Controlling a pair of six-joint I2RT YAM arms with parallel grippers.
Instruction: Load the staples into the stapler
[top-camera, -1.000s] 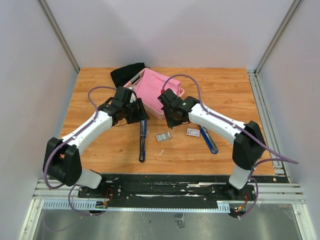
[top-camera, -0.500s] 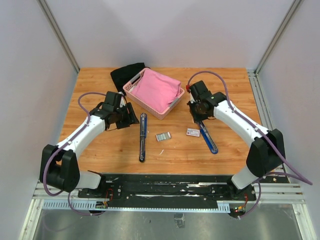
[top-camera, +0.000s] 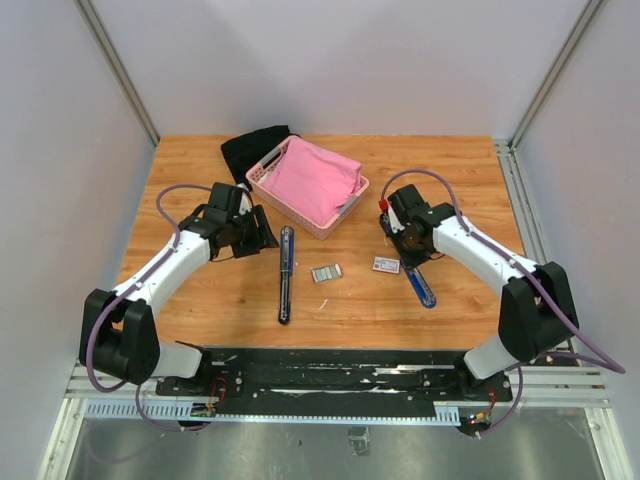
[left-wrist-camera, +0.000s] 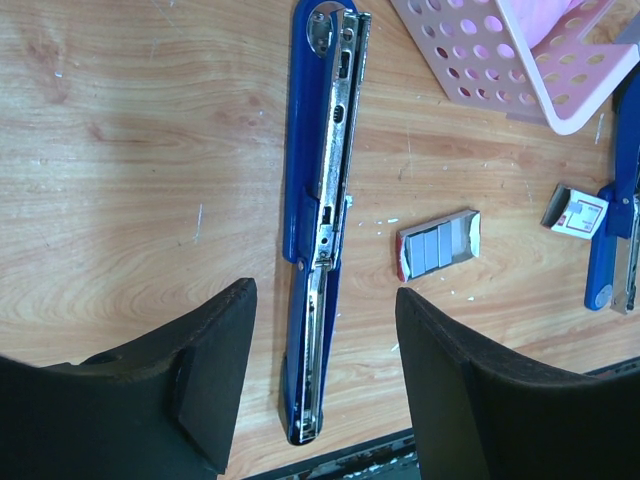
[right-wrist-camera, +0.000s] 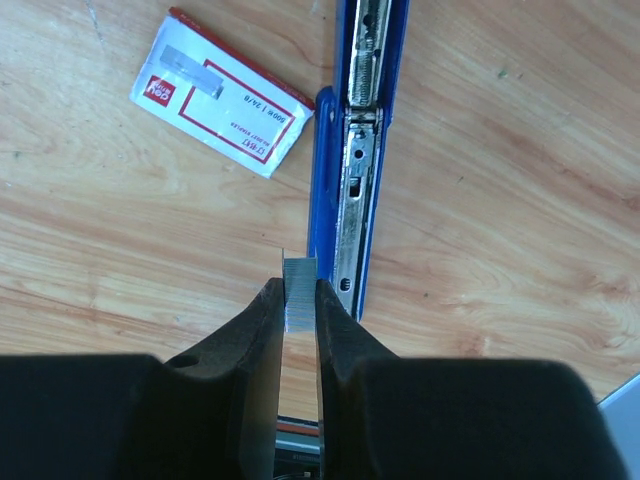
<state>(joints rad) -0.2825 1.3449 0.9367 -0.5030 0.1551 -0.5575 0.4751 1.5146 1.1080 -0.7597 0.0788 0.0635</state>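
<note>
The right gripper (right-wrist-camera: 299, 300) hangs low over a wooden table (top-camera: 200, 300), its jaws clenched on a short silvery strip of staples (right-wrist-camera: 299, 288) held on edge between the two black fingers. In the right wrist view the strip sits at the blue edge of an opened stapler (right-wrist-camera: 355, 190), beside its bare metal channel; whether strip and stapler touch cannot be told. A flat white carton (right-wrist-camera: 222, 105) with red print lies tilted just beside that stapler, on the side away from the channel. Seen from above, this arm reaches in from the right, with the carton between its stapler and an open tray of grey staple blocks (top-camera: 326, 272) near the middle of the table. To the left of the tray lies a second blue stapler (left-wrist-camera: 325, 200), also folded open, its metal rail facing up and its length running from the near edge toward a pink perforated basket (top-camera: 262, 178). The left gripper (left-wrist-camera: 322, 295) hovers just left of this second stapler's far half with jaws released and spread wide, gripping nothing. The basket holds a pink cloth (top-camera: 315, 178), and a black cloth (top-camera: 250, 150) lies against its far left corner.
</note>
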